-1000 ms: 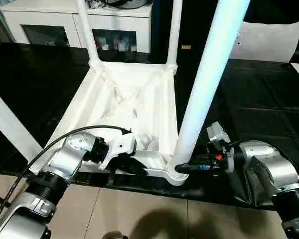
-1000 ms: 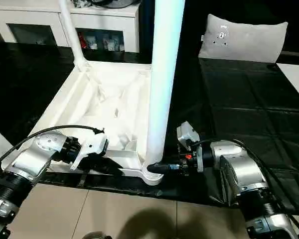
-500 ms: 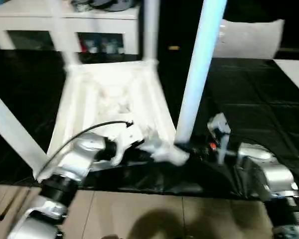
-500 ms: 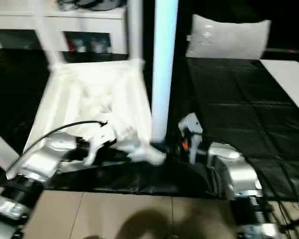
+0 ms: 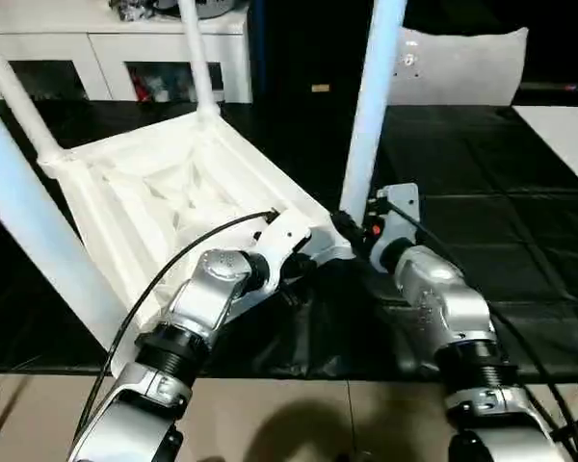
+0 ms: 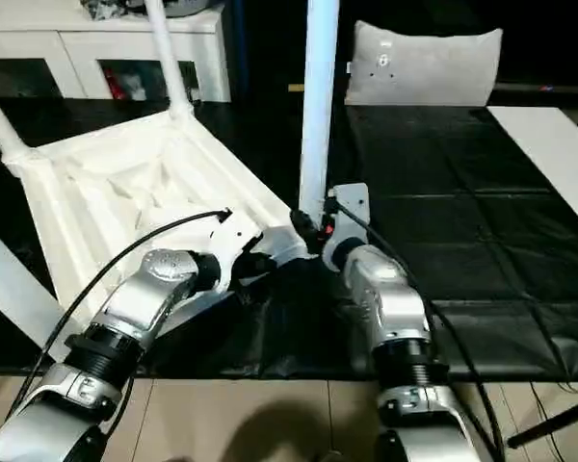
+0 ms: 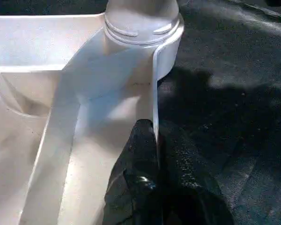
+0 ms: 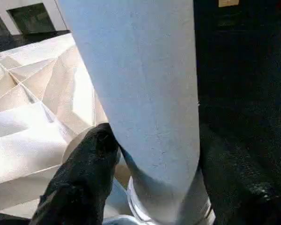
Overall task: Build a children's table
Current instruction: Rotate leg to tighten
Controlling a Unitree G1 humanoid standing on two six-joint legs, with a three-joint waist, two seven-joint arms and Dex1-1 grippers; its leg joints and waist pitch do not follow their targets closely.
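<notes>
The children's table (image 5: 154, 192) lies upside down on the black cover, ribbed underside up, with its white legs standing in the corner sockets. My left gripper (image 7: 155, 154) is shut on the thin rim wall of the top, just short of the nearest corner socket (image 7: 143, 28). In the head views it sits at that same corner (image 5: 303, 269). My right gripper (image 5: 350, 229) is at the foot of that corner's leg (image 5: 371, 106), which rises right in front of it (image 8: 140, 84). Other legs stand at the far corner (image 5: 197, 58) and the near left (image 5: 29, 231).
The black-covered work surface (image 5: 520, 241) stretches right and back. Its front edge drops to a tiled floor (image 5: 299, 414). A white cabinet (image 5: 106, 38) and a grey cushion (image 5: 462, 67) stand behind. A white board (image 5: 559, 125) lies at the far right.
The table has turned on the cover. The corner at my grippers has moved away from the front edge, and both arms now reach further forward. The head camera has shifted too.
</notes>
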